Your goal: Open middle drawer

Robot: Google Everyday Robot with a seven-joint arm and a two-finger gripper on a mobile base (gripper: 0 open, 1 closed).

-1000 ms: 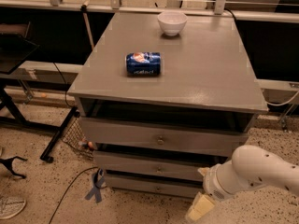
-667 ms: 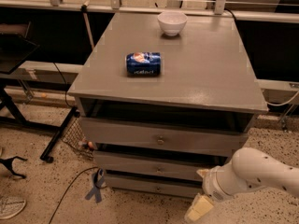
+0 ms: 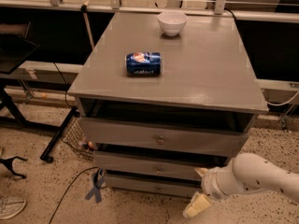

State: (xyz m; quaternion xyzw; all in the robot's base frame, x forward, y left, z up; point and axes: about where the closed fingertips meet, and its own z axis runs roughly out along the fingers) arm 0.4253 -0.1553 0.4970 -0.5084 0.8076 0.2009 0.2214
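The hand (image 3: 196,204) hangs low at the end of the white arm (image 3: 254,174), below and to the right of the middle drawer (image 3: 135,164), near its right end but not touching it. The hand is wide open. Over the last second it has moved lower. The arm has sunk with it, and no drawer front has moved. I judge the task to be in its approach. The small round knob (image 3: 159,170) at the centre of the middle drawer lies to the hand's left and a little higher, unreached, so the pull has not begun.

The middle drawer's front sits tucked under the one above, and nothing of its inside shows. Directly above it is the taller drawer (image 3: 117,132), with a dark gap over its front. Directly below is the slim drawer (image 3: 135,185), with nothing of its inside in sight.

On the tabletop (image 3: 210,73), above the middle drawer, a blue can (image 3: 143,63) lies on its side. Farther back stands a white bowl (image 3: 172,22). It seems empty, though the angle shows little of its inside.
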